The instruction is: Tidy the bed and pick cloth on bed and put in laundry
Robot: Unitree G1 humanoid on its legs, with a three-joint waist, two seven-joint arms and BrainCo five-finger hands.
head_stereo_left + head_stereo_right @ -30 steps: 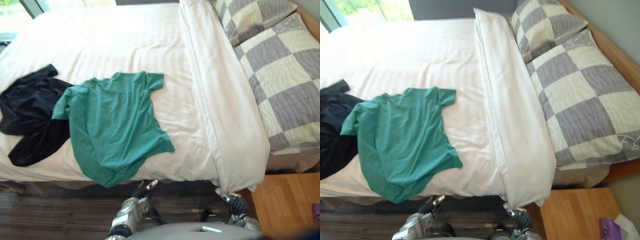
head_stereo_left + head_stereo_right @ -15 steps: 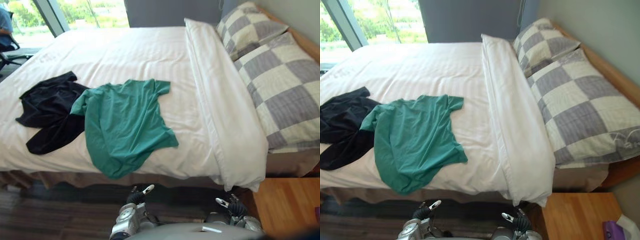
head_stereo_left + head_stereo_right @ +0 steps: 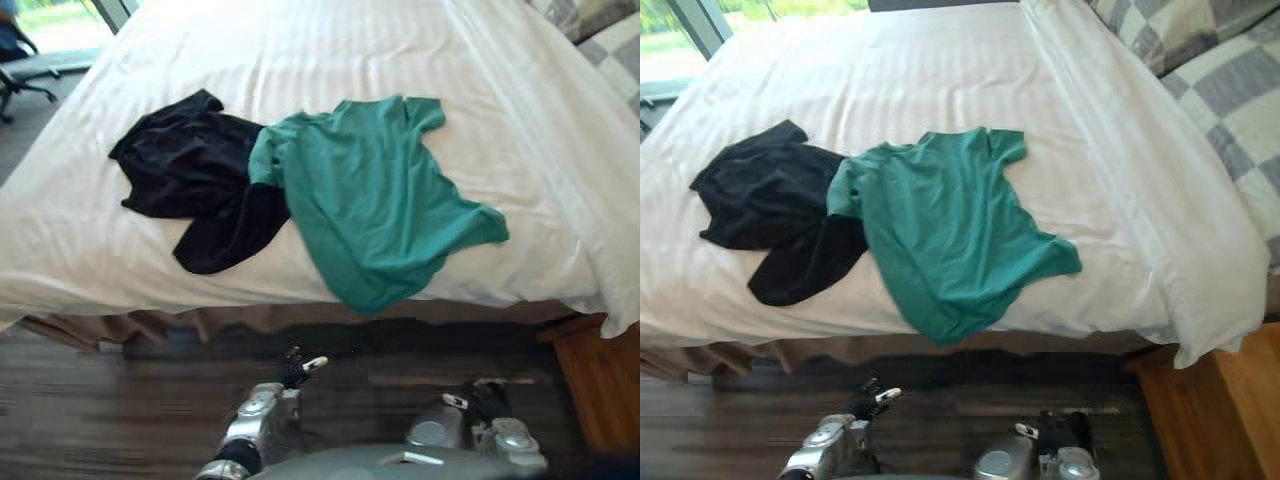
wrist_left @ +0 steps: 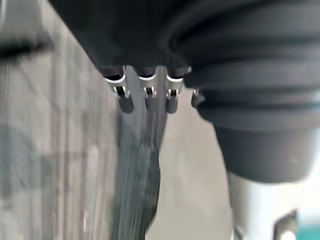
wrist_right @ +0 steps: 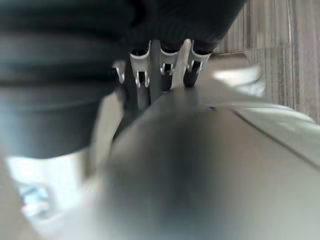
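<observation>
A green T-shirt (image 3: 380, 200) lies spread flat on the white bed (image 3: 300, 50), its lower hem reaching the near edge. A crumpled black cloth (image 3: 190, 180) lies beside it on the left, with the T-shirt's sleeve overlapping it. My left hand (image 3: 292, 372) hangs low over the dark floor in front of the bed, well short of the clothes. Its fingers (image 4: 146, 95) are relaxed and hold nothing. My right hand (image 3: 484, 400) hangs low on the right, its fingers (image 5: 167, 67) also relaxed and empty.
A folded white duvet (image 3: 1160, 190) runs along the bed's right side, with checked pillows (image 3: 1230, 70) beyond it. A wooden nightstand (image 3: 1240, 420) stands at the lower right. An office chair (image 3: 25, 75) is at the far left by the window.
The camera has swung left and down, so the clothes sit more central and the pillows slide off to the right. The clothes themselves have not moved. Both hands stay low.
</observation>
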